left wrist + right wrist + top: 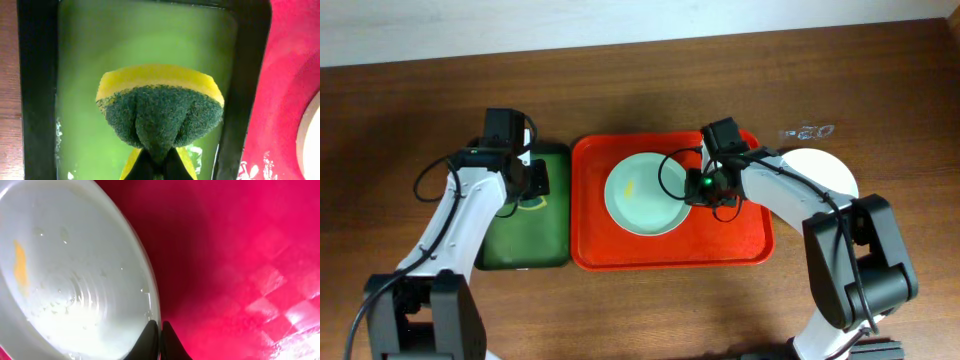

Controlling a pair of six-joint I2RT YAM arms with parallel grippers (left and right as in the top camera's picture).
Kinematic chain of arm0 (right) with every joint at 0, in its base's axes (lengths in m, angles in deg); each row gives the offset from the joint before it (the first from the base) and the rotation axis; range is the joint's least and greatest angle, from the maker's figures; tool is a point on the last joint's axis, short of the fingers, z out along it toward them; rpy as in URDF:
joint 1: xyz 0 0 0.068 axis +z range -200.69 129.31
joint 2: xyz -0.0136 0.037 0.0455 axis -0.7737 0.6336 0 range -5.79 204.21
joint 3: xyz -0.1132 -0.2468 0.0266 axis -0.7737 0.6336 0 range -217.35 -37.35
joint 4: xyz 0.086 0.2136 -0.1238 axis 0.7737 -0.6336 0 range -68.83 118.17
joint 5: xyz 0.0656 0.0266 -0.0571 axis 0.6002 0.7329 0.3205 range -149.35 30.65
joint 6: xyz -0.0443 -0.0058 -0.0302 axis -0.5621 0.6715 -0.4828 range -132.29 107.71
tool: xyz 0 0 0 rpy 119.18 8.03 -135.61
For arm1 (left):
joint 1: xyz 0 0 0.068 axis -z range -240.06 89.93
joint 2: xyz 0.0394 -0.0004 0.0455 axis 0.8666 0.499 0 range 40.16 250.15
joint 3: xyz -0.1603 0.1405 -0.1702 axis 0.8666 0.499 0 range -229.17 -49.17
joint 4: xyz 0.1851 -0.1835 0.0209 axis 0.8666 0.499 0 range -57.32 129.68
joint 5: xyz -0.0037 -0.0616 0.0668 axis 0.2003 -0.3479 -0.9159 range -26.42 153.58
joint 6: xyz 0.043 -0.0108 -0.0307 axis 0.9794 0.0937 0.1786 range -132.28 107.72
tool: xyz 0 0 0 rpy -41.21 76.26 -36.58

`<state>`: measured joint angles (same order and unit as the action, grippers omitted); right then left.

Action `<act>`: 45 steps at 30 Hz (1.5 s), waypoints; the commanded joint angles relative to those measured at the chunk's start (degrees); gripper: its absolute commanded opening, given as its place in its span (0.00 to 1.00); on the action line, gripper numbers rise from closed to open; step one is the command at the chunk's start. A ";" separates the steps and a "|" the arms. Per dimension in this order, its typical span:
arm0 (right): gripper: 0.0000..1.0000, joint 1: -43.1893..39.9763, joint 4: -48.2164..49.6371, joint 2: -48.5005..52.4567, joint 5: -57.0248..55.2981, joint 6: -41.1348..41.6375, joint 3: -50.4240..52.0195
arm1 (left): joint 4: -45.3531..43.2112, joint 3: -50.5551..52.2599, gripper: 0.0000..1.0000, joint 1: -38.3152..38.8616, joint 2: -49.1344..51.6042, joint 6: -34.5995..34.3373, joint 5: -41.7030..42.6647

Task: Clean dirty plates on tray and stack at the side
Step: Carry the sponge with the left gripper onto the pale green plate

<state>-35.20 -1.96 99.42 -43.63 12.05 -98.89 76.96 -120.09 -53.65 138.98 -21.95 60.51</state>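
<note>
A pale plate (642, 195) with a small yellow smear (631, 186) lies in the red-orange tray (720, 245). My right gripper (703, 188) is shut on the plate's right rim; in the right wrist view the fingers (160, 331) pinch the edge of the plate (75, 280), the smear (20, 265) at its left. My left gripper (532, 183) is shut on a yellow-and-green sponge (160, 107) above the dark green tray (90, 75); its fingers (159, 162) pinch the sponge so it bulges. Another pale plate (825, 168) sits on the table to the right, partly behind my right arm.
The dark green tray (525, 250) lies directly left of the red tray, its floor wet. The red tray's rim (290, 75) shows at the right of the left wrist view. Small clear bits (807, 131) lie on the wooden table at the back right.
</note>
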 commanded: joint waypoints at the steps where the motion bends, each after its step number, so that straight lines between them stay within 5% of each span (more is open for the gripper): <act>1: 0.04 0.90 -3.04 0.22 1.70 0.17 0.20 | -0.98 -0.52 0.00 0.20 -1.07 3.74 -0.39; 15: 0.04 5.62 -0.98 0.22 -1.14 -5.11 0.26 | 0.37 0.02 0.00 0.24 -1.03 6.75 1.62; 20: 0.04 5.62 -0.04 0.22 0.63 -5.49 0.24 | 12.76 -11.74 0.00 0.48 -1.03 6.73 -0.85; 24: 0.04 5.62 1.40 0.22 3.41 -7.61 0.26 | 11.63 -12.31 0.00 5.40 2.78 6.71 1.18; 28: 0.04 5.62 1.49 0.22 3.37 -7.32 0.26 | 7.85 -12.28 0.00 11.89 7.63 5.14 13.42; 42: 0.05 7.56 2.08 0.28 -2.91 0.63 0.26 | 7.19 -11.30 0.00 17.18 10.73 -4.68 12.87; 45: 0.14 8.98 2.05 0.28 -2.91 0.61 0.26 | 7.21 -11.30 0.00 17.18 11.13 -4.68 11.82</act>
<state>-27.22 -0.06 99.42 -45.38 12.35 -98.89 84.26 -131.58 -36.67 149.36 -25.67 72.79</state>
